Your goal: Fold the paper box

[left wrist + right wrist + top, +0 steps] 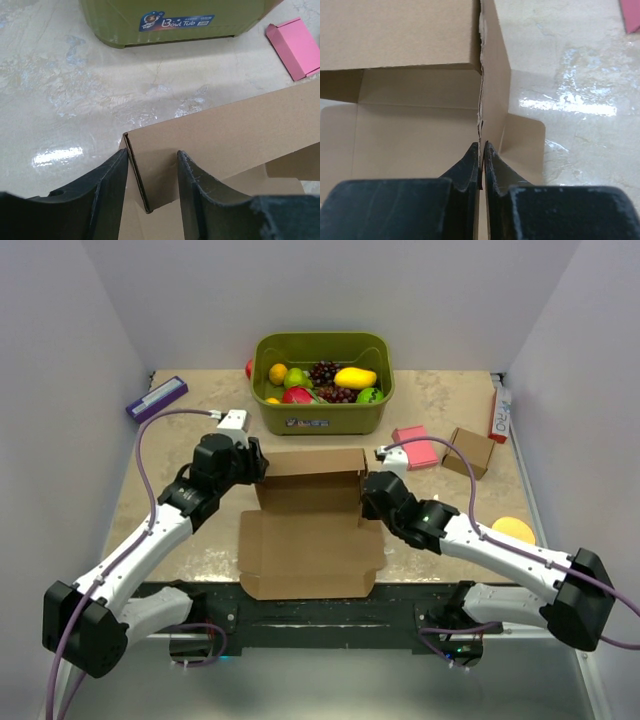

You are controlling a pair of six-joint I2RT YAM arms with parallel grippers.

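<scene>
The paper box [310, 540] lies half-built in the middle of the table, near the arms, its back wall standing up. The right gripper [481, 150] is pinched tight on the right side wall's edge. The left gripper [152, 170] straddles the back-left corner, jaws apart, just in front of the green fruit tub [320, 418].

There was one big cardboard box [310, 540], one small cardboard box [470, 452], one pink block [415, 448], one green tub [320, 415] holding fruit [355, 377] too heaped to count, one purple packet [157, 397], one white carton [499, 412], one orange disc [514, 530], and two arms, ending in the left gripper [262, 468] and the right gripper [366, 498].
</scene>
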